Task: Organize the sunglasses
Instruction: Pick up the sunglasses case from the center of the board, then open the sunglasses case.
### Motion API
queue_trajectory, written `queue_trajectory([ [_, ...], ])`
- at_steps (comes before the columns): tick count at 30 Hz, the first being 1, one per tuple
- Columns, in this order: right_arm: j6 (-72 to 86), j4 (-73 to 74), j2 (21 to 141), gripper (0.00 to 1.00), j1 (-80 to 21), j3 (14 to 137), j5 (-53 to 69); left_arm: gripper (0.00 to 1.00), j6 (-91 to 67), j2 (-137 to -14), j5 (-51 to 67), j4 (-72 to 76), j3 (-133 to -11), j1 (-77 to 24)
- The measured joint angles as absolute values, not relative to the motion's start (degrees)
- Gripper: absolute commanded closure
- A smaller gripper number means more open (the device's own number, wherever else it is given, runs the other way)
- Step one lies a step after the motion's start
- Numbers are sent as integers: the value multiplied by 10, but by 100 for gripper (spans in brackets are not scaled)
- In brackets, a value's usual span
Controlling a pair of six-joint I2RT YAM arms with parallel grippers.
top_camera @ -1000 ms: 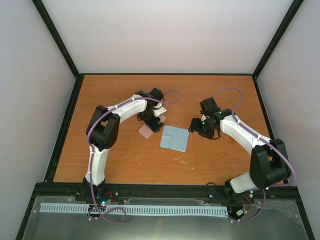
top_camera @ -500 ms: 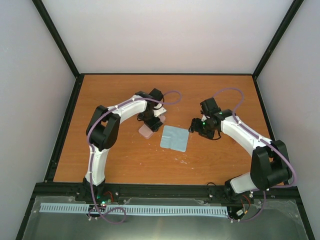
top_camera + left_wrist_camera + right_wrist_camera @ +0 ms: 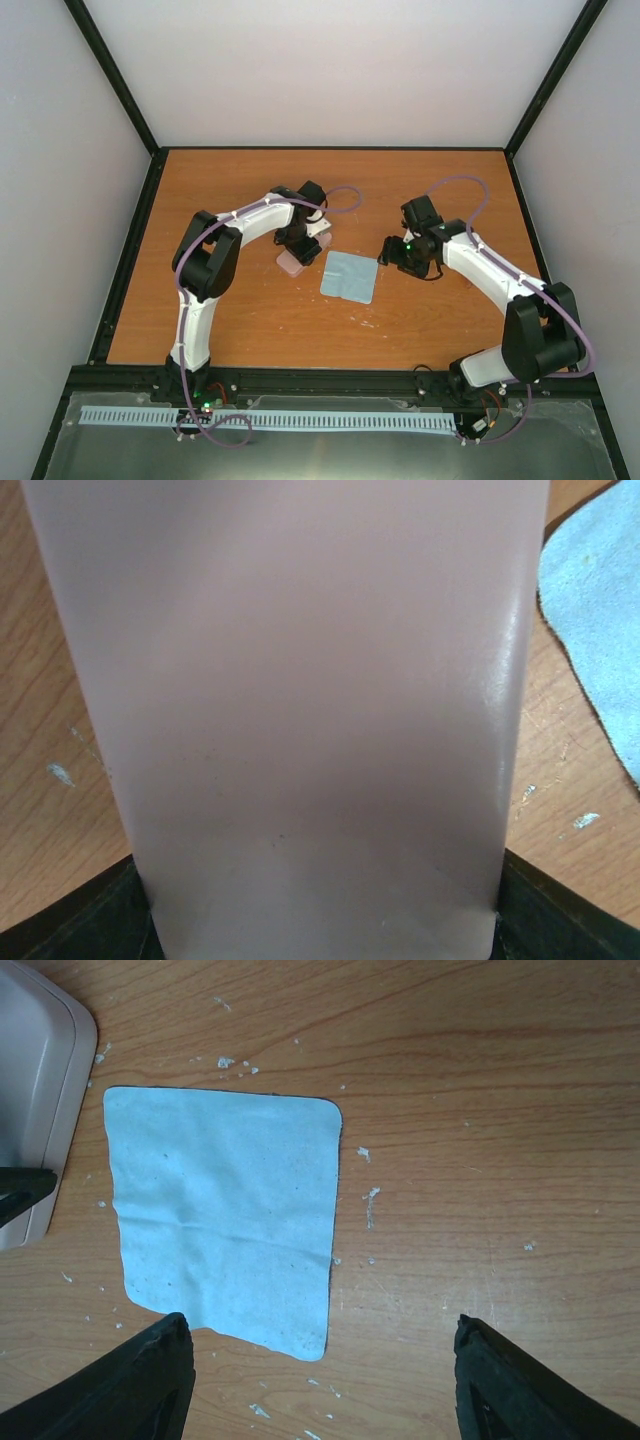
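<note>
The pink oblong case (image 3: 291, 263) lies closed on the wood left of the light blue cloth (image 3: 350, 276). My left gripper (image 3: 303, 242) is down over the case. In the left wrist view the case lid (image 3: 310, 710) fills the frame, with a black finger (image 3: 560, 915) at each side of it. The right wrist view shows a left fingertip (image 3: 22, 1192) against the side of the case (image 3: 35, 1090). My right gripper (image 3: 392, 252) is open and empty, its fingers (image 3: 135, 1385) well above bare wood by the cloth (image 3: 225, 1220). The sunglasses are out of view.
The cloth's corner shows at the right of the left wrist view (image 3: 600, 600). Small white flecks dot the wood around the cloth. A black frame rail (image 3: 330, 150) borders the table; white walls stand behind it.
My left gripper has closed slightly onto the case. The right arm and the cloth have not visibly moved.
</note>
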State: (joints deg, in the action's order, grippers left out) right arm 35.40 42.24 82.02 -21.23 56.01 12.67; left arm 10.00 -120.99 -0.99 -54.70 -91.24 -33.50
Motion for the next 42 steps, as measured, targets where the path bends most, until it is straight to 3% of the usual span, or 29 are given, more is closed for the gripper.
queue_trajectory([
  [4,354,421,816,27,-212,555,127,37,100,-1210,-7,-549,-917,-335],
  [8,355,394,808,13,-212,531,146,43,99,-1210,23,-560,-941,-335],
  [14,363,272,746,6,-198,446,239,46,100,-1205,167,-575,-1017,-329],
  [19,400,123,658,6,-158,365,338,48,106,-1190,365,-583,-1073,-318],
  [27,457,-47,589,2,-122,349,434,49,139,-1189,633,-614,-1145,-303],
  [34,481,-103,590,3,-115,378,463,50,173,-1189,742,-656,-1146,-303],
  [42,493,-135,629,5,-115,422,490,49,187,-1189,778,-672,-1146,-303],
])
